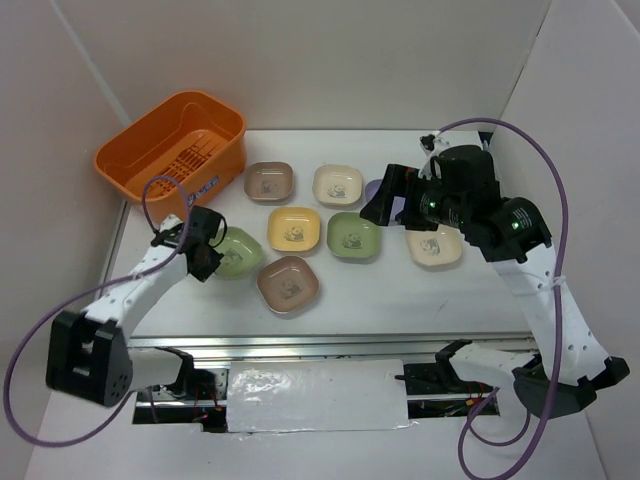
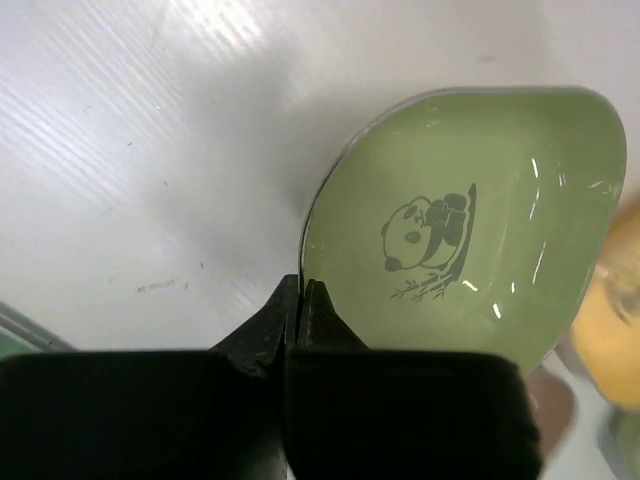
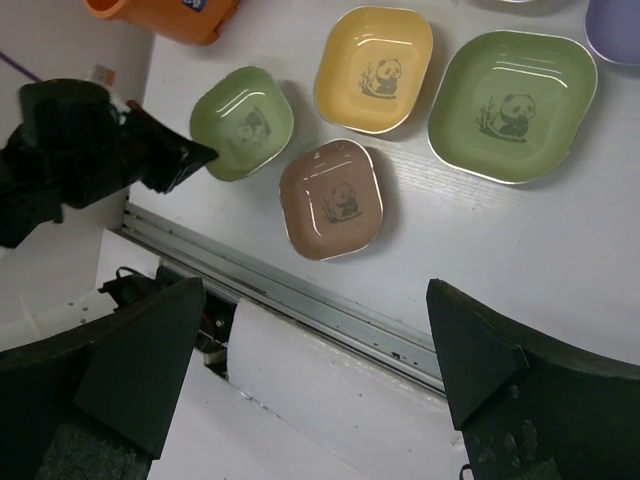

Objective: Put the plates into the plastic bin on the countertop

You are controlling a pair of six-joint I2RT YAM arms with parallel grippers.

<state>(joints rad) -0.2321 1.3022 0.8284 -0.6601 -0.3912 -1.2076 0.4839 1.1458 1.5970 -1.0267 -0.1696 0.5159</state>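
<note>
My left gripper (image 1: 207, 256) is shut on the near-left rim of a green panda plate (image 1: 240, 250). The left wrist view shows its tips (image 2: 301, 291) pinching that rim, with the plate (image 2: 470, 230) beyond them. The orange plastic bin (image 1: 170, 140) stands at the far left of the white countertop (image 1: 400, 295). Other plates lie flat: brown (image 1: 269, 182), cream (image 1: 338, 185), yellow (image 1: 294, 229), green (image 1: 354, 236), cream (image 1: 434, 246) and brown (image 1: 288, 283). A lavender one (image 1: 376, 189) is mostly hidden by my right gripper (image 1: 385, 200), which hovers open and empty above the plates.
The right wrist view shows the held green plate (image 3: 242, 122), the yellow (image 3: 374, 68), green (image 3: 512, 105) and brown (image 3: 332, 197) plates, and the metal rail (image 3: 300, 300) along the front edge. White walls enclose the table at the back and sides.
</note>
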